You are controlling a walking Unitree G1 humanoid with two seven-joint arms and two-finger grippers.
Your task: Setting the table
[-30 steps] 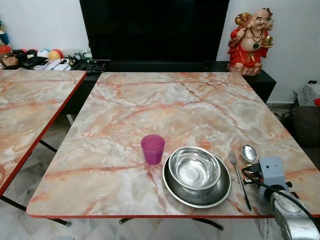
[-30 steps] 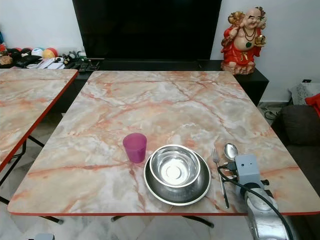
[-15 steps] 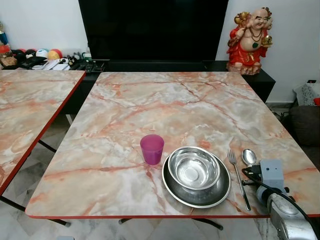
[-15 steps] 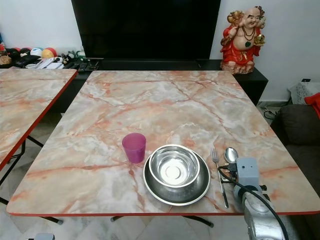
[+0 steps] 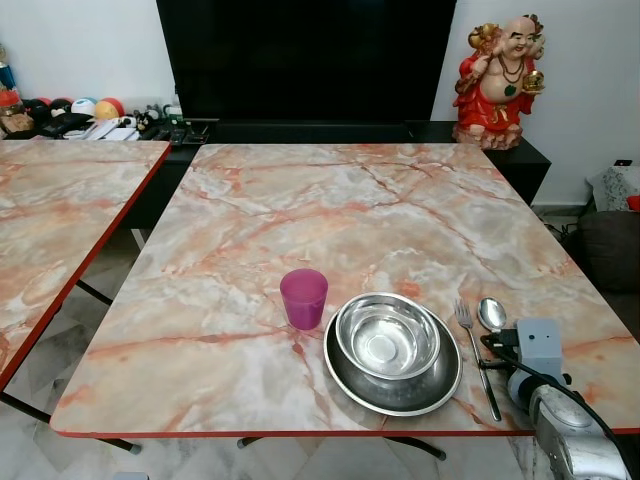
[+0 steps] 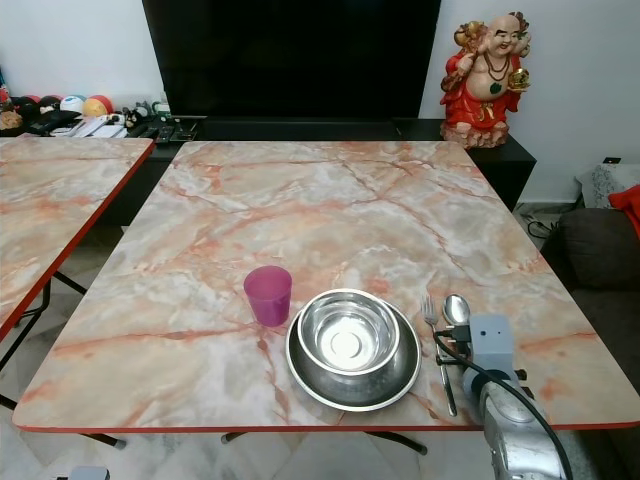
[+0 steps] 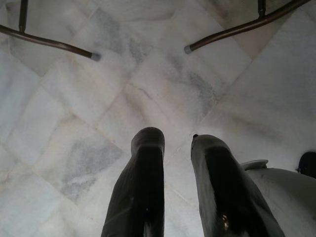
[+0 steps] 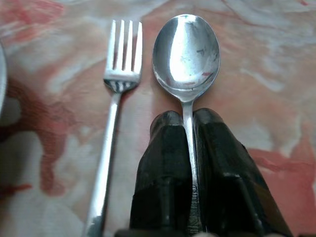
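On the marble table (image 5: 330, 210), near its front edge, a steel bowl (image 5: 388, 335) sits in a steel plate (image 5: 345, 385). A purple cup (image 5: 303, 297) stands just left of them. A fork (image 5: 476, 355) lies right of the plate, and a spoon (image 5: 491, 312) lies beside it. My right gripper (image 8: 186, 121) is shut on the spoon's (image 8: 186, 52) handle, low over the table, with the fork (image 8: 116, 98) parallel alongside. My left gripper (image 7: 177, 140) hangs over the tiled floor, its fingers slightly apart and holding nothing.
A second marble table (image 5: 60, 210) stands to the left across a narrow gap. Behind are a big black screen (image 5: 305, 55), a low dark cabinet (image 5: 520, 150) and a red statue (image 5: 500, 75). A dark cushion (image 5: 612, 245) sits at the right. Table feet (image 7: 94, 56) rest on the floor.
My right gripper has shifted the spoon slightly left, closer to the fork. The cup, bowl and plate have not moved.
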